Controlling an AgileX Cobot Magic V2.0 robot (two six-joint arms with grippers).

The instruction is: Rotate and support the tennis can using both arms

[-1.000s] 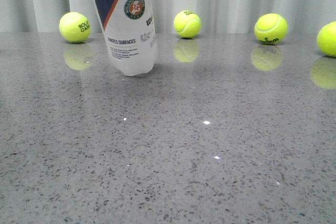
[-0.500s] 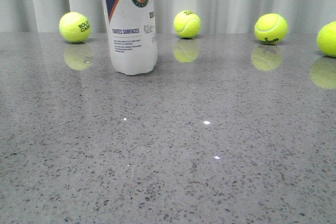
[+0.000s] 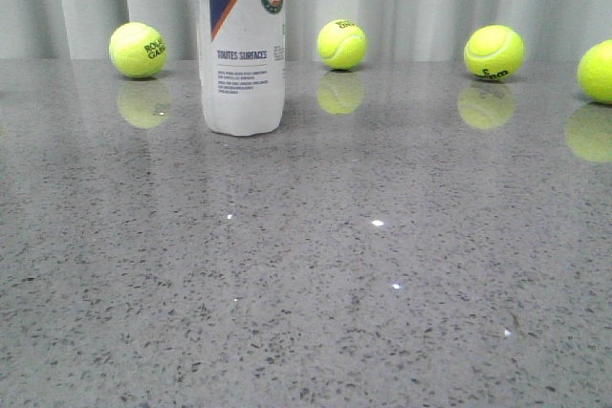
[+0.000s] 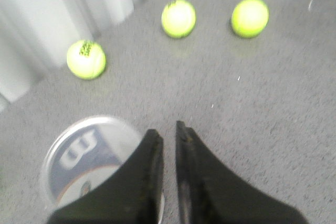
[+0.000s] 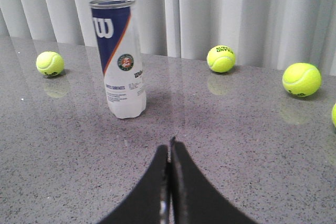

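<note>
The tennis can (image 3: 245, 54) stands upright on the grey table, left of centre and toward the back; its top is cut off in the front view. In the right wrist view the whole can (image 5: 119, 61) shows, with navy band, white "W" and silver rim, and nothing touches it. In the blurred left wrist view I look down on its rim (image 4: 79, 161). My left gripper (image 4: 167, 128) hovers above and beside the can, jaws a narrow gap apart and empty. My right gripper (image 5: 170, 142) is shut and empty, low over the table, well short of the can.
Yellow tennis balls lie along the back by the curtain: one left of the can (image 3: 137, 50), one right of it (image 3: 341, 44), and two further right (image 3: 493, 52) (image 3: 598, 71). The grey speckled table (image 3: 316, 265) stretches to the front.
The can was tilted with its top leaning left a second ago. It has swung upright and now stands straight on its base.
</note>
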